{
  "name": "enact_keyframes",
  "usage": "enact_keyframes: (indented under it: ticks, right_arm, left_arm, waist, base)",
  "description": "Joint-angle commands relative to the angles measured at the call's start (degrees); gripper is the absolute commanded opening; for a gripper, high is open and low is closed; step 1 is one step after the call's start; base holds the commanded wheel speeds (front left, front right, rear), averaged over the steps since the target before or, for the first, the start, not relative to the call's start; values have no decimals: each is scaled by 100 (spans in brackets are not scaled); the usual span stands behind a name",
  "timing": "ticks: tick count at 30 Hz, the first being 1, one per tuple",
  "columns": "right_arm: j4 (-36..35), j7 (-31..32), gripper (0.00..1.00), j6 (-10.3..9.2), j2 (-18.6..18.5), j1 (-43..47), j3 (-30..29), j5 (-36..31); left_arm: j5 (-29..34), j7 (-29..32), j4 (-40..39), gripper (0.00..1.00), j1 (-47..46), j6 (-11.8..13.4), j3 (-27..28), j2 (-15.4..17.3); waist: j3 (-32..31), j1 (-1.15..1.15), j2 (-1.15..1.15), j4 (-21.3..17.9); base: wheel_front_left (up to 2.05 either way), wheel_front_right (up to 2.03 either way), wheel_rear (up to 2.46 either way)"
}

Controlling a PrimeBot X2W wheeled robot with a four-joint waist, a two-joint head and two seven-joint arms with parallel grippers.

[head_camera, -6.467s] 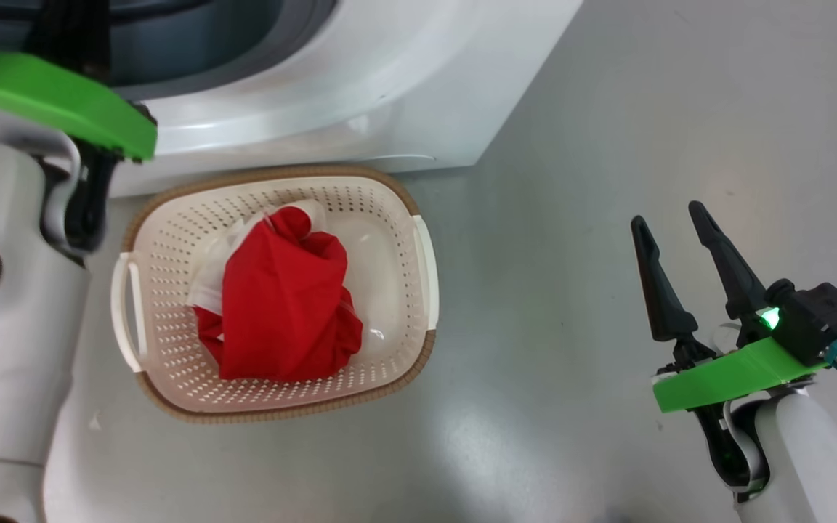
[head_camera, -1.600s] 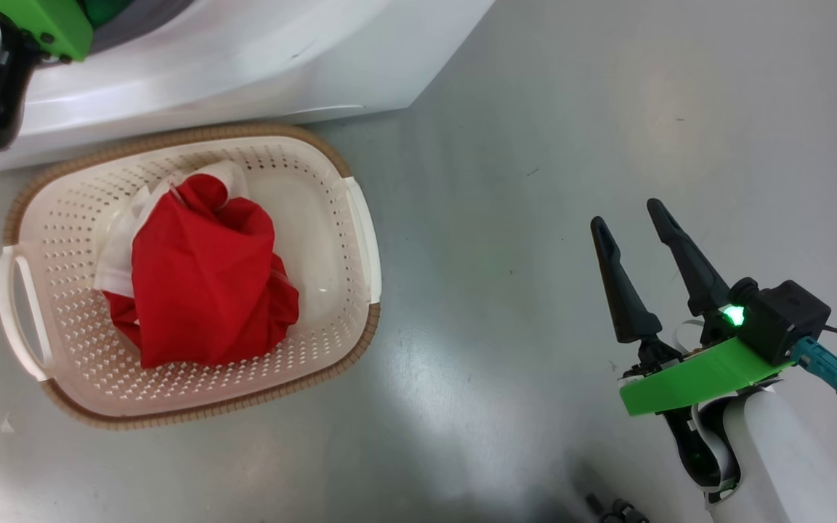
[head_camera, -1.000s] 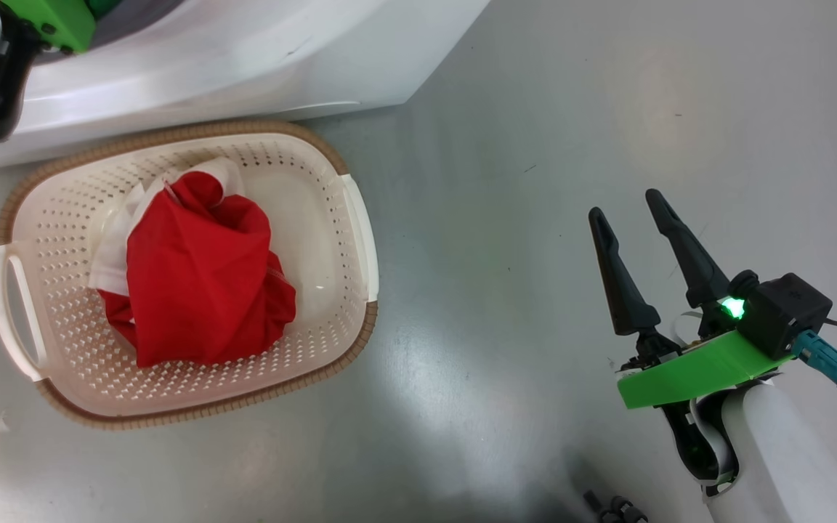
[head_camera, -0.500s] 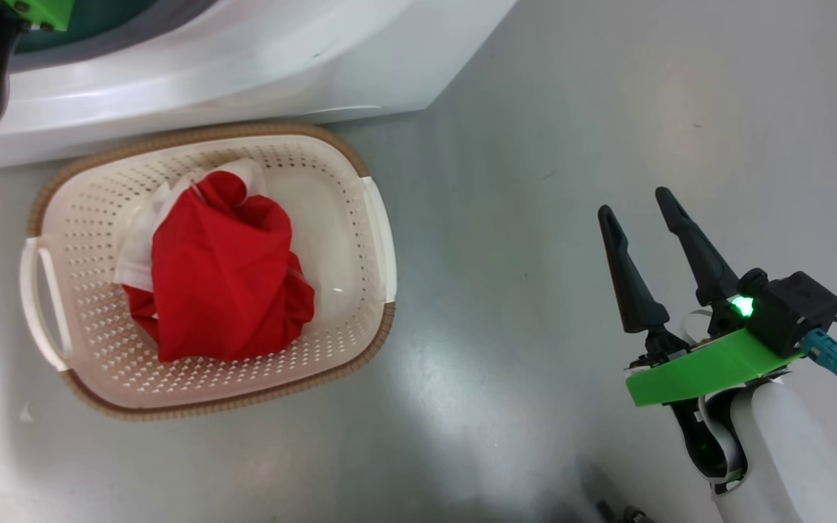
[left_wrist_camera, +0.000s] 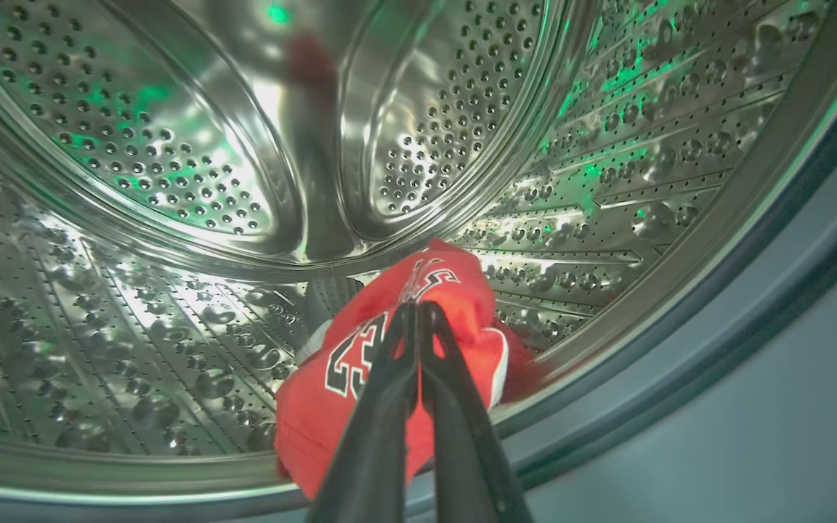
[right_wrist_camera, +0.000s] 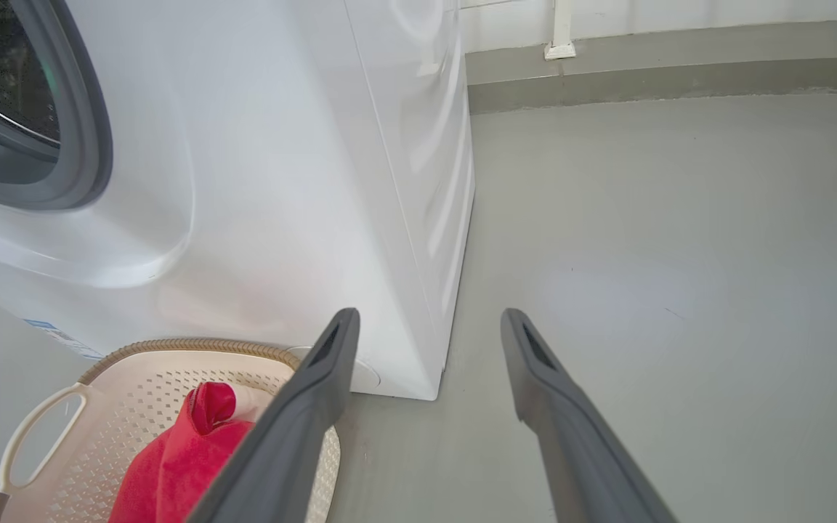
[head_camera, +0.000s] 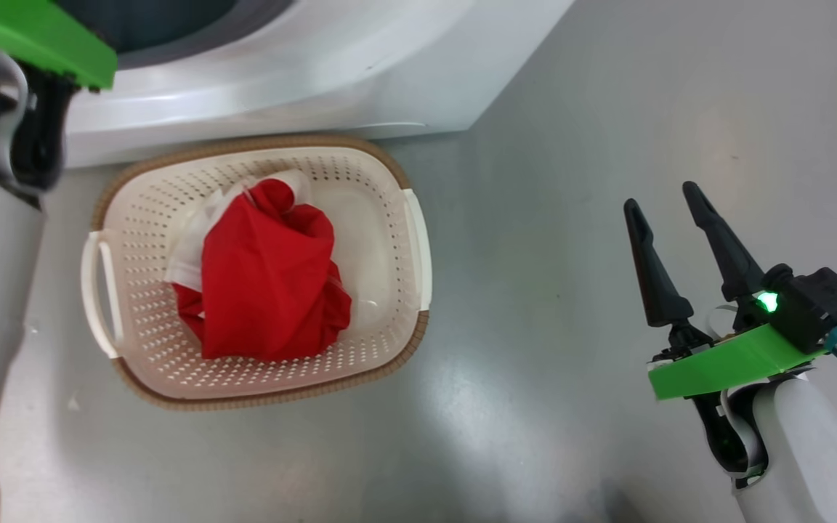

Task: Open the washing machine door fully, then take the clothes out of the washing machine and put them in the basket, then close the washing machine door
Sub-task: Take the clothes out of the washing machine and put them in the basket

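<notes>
Grey floor (right_wrist_camera: 680,254) meets wall (right_wrist_camera: 680,11) w/ poss. white pipe (right_wrist_camera: 559,29).

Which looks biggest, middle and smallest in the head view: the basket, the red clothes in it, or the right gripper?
1. basket
2. red clothes
3. right gripper, though it sits nearer the camera, so its place is unsure.

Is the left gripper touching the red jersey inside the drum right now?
Touching. In the left wrist view the left gripper is shut with its fingertips pinched into the red jersey, fabric bulging on both sides of them.
</notes>
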Motion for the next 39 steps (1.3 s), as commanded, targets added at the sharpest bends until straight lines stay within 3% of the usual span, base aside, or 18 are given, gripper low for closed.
enact_keyframes:
  ticks: [1, 19, 39]
  right_arm:
    - [-132, -37, 100, 28, -43, 184, 81, -44]
    - [-117, -37, 100, 28, -153, 562, -160, -64]
    - [-56, -37, 100, 28, -158, 1064, -384, -51]
  left_arm:
    - [115, -44, -205, 0, 165, -31, 268, 199]
    - [1172, -45, -1524, 0, 2074, -31, 1897, -492]
    - [1858, -45, -3256, 0, 4193, -31, 2809, -1098]
  waist:
    - [-105, 0, 0, 103]
    - [-779, 0, 0, 441]
    - [-1541, 0, 0, 606]
  base:
    - [0, 0, 0]
    - [0, 0, 0]
    - [0, 0, 0]
